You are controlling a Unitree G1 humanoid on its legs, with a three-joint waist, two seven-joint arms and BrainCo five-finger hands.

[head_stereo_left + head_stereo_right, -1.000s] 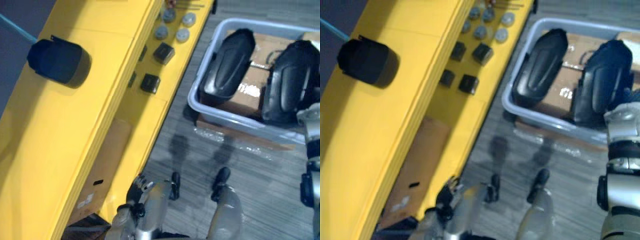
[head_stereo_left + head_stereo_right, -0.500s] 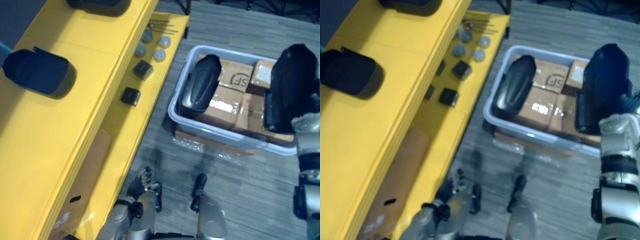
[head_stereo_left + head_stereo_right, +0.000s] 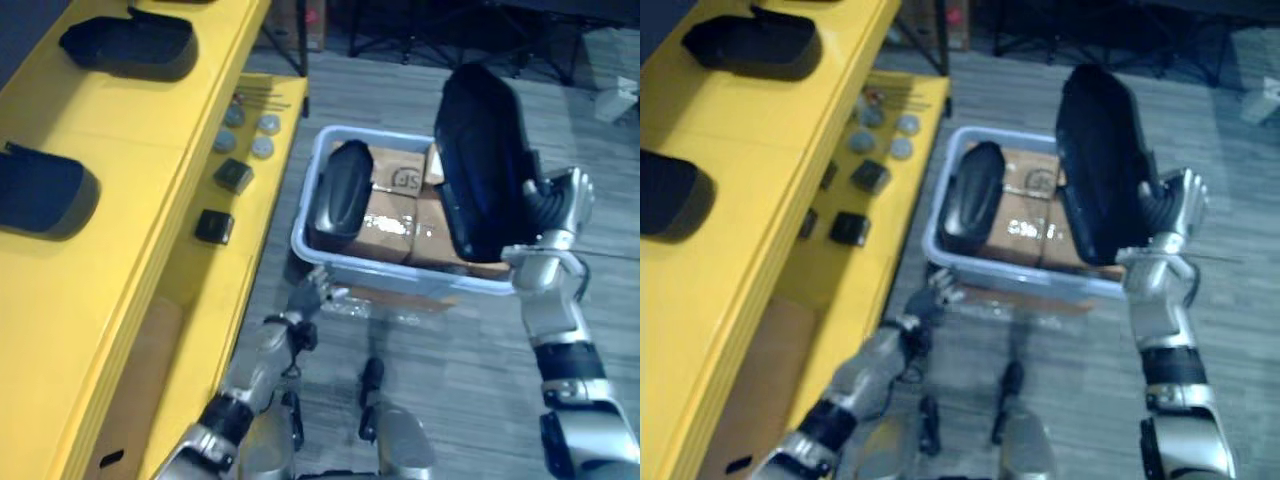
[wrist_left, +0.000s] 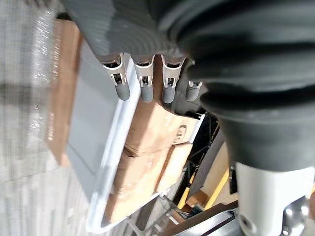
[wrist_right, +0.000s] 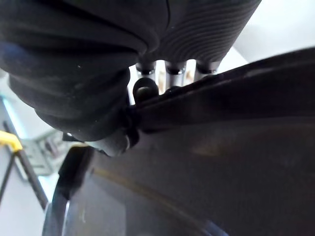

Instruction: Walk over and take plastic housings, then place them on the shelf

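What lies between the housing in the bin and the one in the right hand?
Cardboard boxes in the bin separate the binned housing from the held housing; both eye views show them.

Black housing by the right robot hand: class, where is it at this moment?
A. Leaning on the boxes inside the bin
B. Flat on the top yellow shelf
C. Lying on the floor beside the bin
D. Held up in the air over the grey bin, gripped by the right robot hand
D: the black housing is gripped at its edge by the right robot hand, raised over the grey bin, where a second housing leans.
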